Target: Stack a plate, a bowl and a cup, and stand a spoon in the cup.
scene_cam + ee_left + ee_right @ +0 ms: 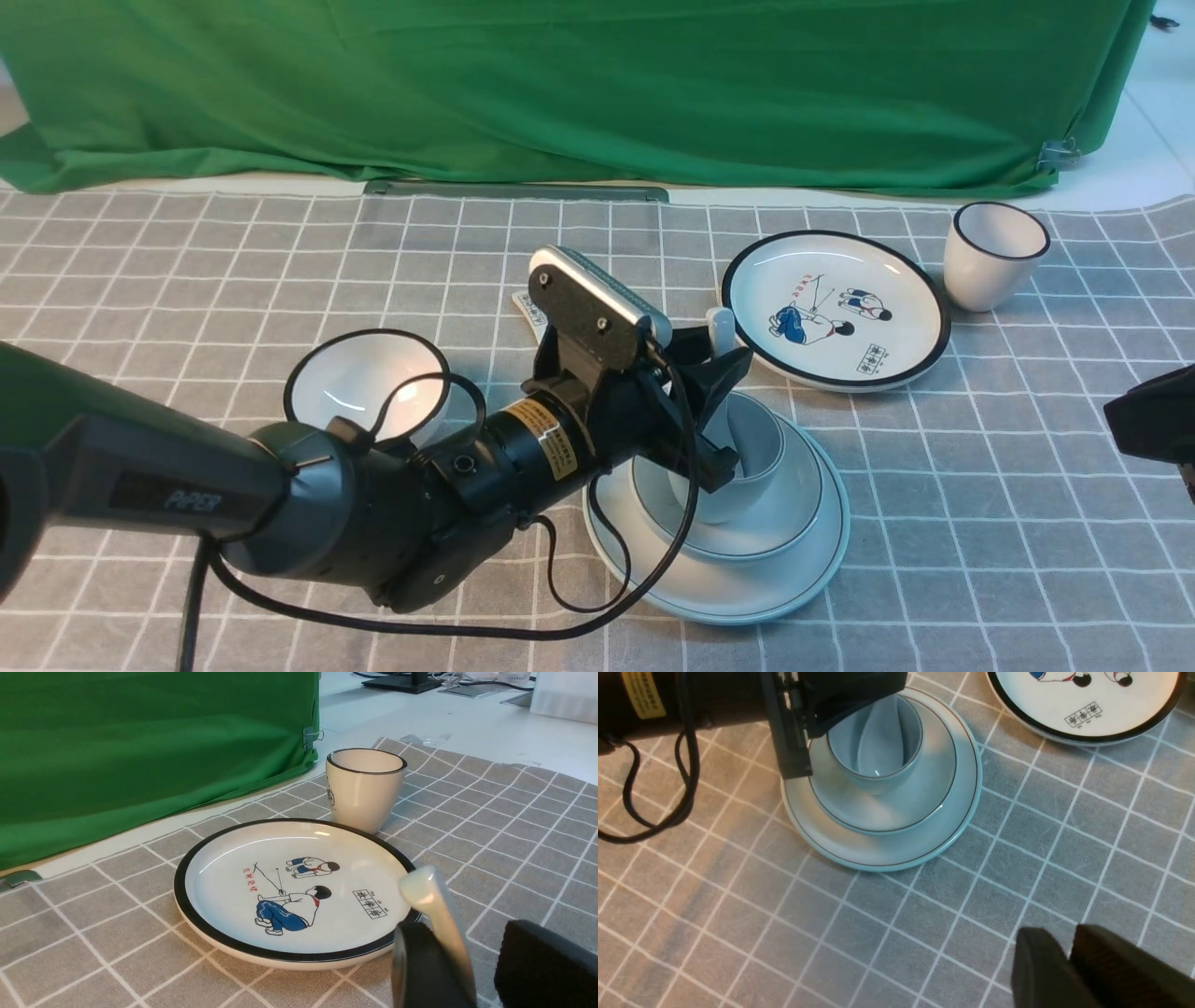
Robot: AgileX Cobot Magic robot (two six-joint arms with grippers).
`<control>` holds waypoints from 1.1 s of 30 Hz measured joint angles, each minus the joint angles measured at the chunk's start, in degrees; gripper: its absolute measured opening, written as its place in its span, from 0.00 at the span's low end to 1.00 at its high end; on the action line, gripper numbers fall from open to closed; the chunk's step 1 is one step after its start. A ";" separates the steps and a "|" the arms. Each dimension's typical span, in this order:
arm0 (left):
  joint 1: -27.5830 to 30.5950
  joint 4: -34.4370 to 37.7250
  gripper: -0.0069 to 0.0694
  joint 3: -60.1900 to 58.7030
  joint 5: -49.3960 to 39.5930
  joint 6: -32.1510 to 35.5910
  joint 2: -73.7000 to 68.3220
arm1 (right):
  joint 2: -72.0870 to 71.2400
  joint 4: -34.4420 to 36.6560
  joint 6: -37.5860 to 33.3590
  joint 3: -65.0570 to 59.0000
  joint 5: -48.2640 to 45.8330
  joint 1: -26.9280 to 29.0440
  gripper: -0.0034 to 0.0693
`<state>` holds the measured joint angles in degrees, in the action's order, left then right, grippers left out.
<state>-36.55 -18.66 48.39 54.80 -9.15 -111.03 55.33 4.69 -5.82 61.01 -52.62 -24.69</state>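
While the left gripper (pixel 481 970) hangs over the cup (pixel 878 777), its jaws stand apart around the spoon (pixel 430 900) handle. The handle lies against one finger with a clear gap to the other, so no clamp. Spoon stands leaning in cup, cup in bowl (pixel 924 805), bowl on plate (pixel 896 856). Right gripper (pixel 1069 970) is off to the side, empty, fingers close together; can't tell if fully closed.

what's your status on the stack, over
Left jaws open around spoon handle; right jaws close together, can't tell if fully closed, empty, off to the side. Spoon stands in cup, cup in bowl, bowl on plate. Nothing in the way.
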 joint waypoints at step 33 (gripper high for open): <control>3.71 2.58 0.10 -5.32 -71.20 -3.40 50.74 | -10.93 -4.10 0.40 -0.40 12.80 0.00 0.08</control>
<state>-32.84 -16.08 43.07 -16.39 -12.54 -60.29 44.40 0.59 -5.43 60.61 -39.82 -24.69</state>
